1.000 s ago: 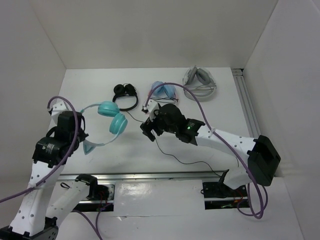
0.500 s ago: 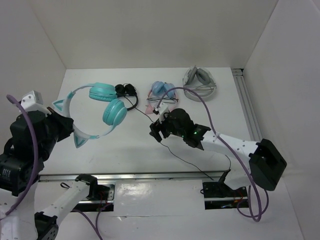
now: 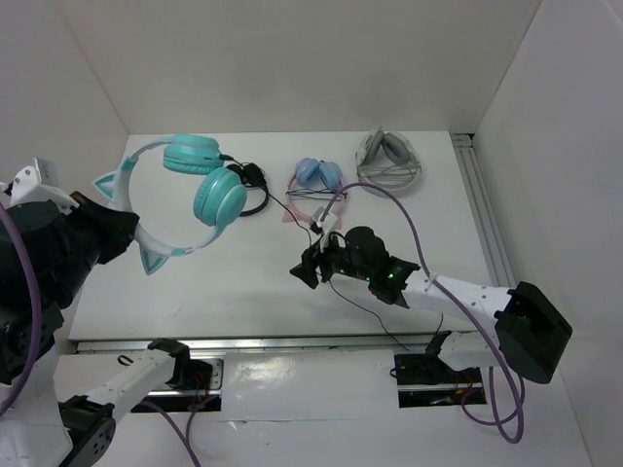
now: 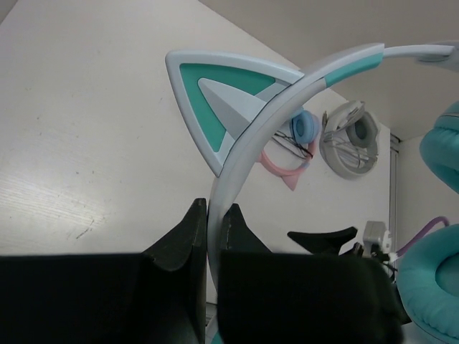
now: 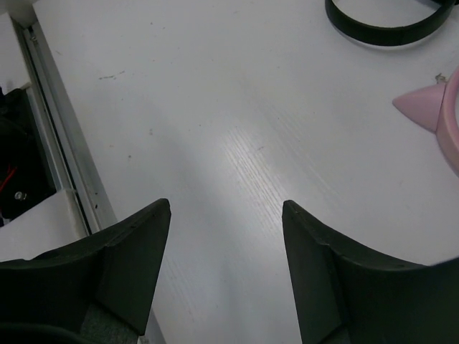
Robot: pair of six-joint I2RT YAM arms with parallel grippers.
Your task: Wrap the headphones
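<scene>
1. Top view: headphones (image 3: 219,197) up in the air over the left side of the table (image 3: 243,282), held by the pale band in the left gripper (image 3: 127,229). Thin black cable (image 3: 282,202) trailing toward the right gripper (image 3: 308,269), low near the table's middle.
2. Left wrist view: fingers (image 4: 188,229) squeezed tight on the band, just below one teal cat ear (image 4: 215,107). Pink pair (image 4: 287,154) and grey pair (image 4: 350,136) far back.
3. Right wrist view: fingers (image 5: 136,236) wide apart over the white table. Black band (image 5: 387,29) and pink ear tip (image 5: 423,104) at the far edge.

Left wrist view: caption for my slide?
The headphones pinched by the headband in the left gripper, held over the table.
</scene>
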